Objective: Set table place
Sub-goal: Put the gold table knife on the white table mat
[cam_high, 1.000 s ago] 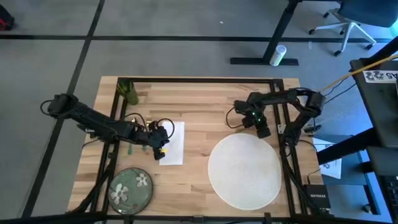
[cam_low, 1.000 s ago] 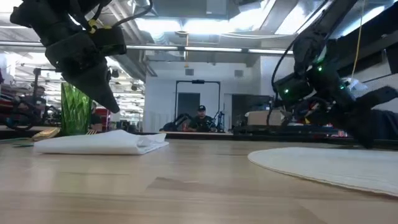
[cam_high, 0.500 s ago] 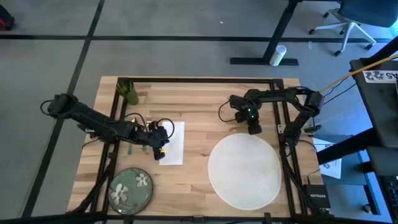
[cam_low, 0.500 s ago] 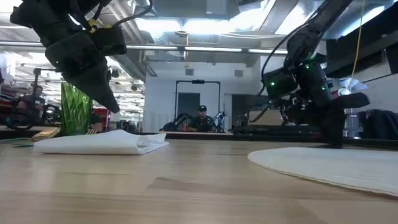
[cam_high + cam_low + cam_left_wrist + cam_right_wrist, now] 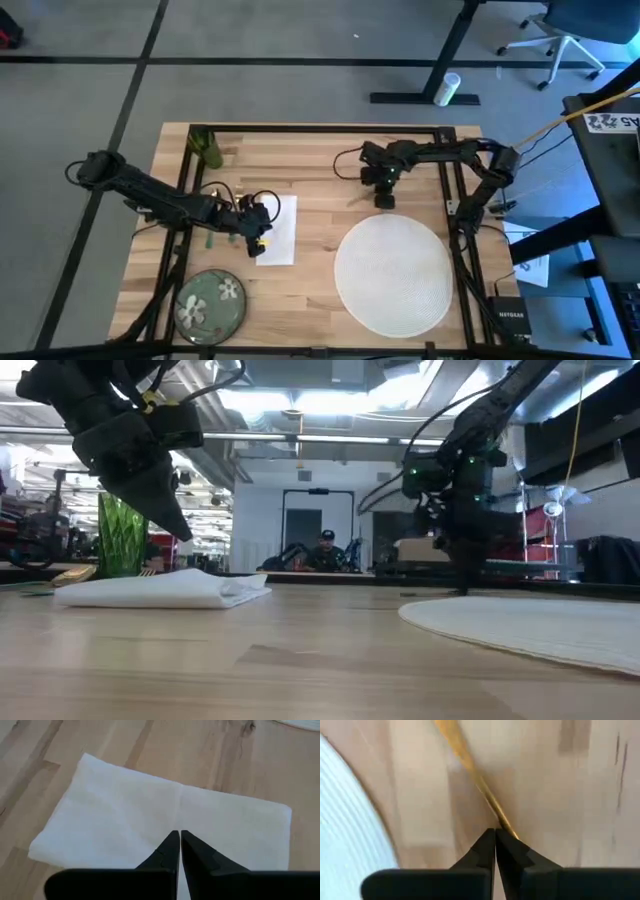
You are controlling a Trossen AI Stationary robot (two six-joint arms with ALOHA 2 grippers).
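The white napkin (image 5: 278, 231) lies flat on the table (image 5: 320, 160), left of centre. My left gripper (image 5: 257, 228) hangs shut a little above it (image 5: 178, 834), apart from the cloth in the low view (image 5: 178, 528). My right gripper (image 5: 382, 199) is shut on the gold-coloured utensil (image 5: 470, 765), just beyond the far edge of the round white placemat (image 5: 392, 274). The green floral plate (image 5: 210, 303) sits at the near left. The green cup (image 5: 207, 148) stands at the far left. A green fork (image 5: 208, 240) lies partly under my left arm. My right gripper pinches one end of the gold-coloured utensil (image 5: 503, 826) between its two fingertips, coming from above with the fingers pointing down (image 5: 462, 565). The rest of the utensil runs out ahead of the fingers over the bare wood. Whether its free end rests on the table, I cannot tell.
The table's black frame (image 5: 320, 128) runs along the far edge and both sides. Bare wood lies between the napkin and the placemat (image 5: 312, 240). A person sits far back in the room (image 5: 322, 550), away from the table.
My right gripper has travelled from the placemat's far right edge toward the table's left and slightly toward the far edge, staying shut on the gold-coloured utensil.
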